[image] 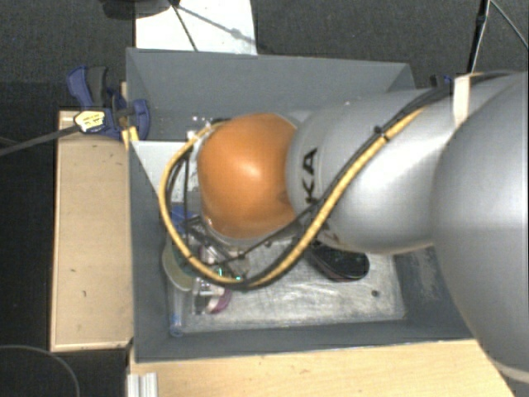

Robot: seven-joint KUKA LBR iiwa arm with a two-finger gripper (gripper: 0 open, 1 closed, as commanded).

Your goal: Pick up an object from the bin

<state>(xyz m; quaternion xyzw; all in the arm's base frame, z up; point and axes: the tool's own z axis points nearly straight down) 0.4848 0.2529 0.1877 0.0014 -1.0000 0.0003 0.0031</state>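
Step in hand, as judged: the grasp, low in the bin.

1. Below-left of the orange wrist cover: a pale round disc.
2. Directly below the cover: the gripper. Whether it is apart or together cannot be told.
3. Just beside the gripper: a small purple piece, the likeliest target.
4. Below-right of the cover: a dark oval object.

Next move: confirm the clamp, then lift vertically.

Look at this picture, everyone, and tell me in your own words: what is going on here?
A silver robot arm reaches from the right into a grey metal bin. Its pincer is down low at the left end of the bin floor, close to a pale round thing and a small purplish piece. A dark flat object lies further right. Whether anything is grasped cannot be seen.
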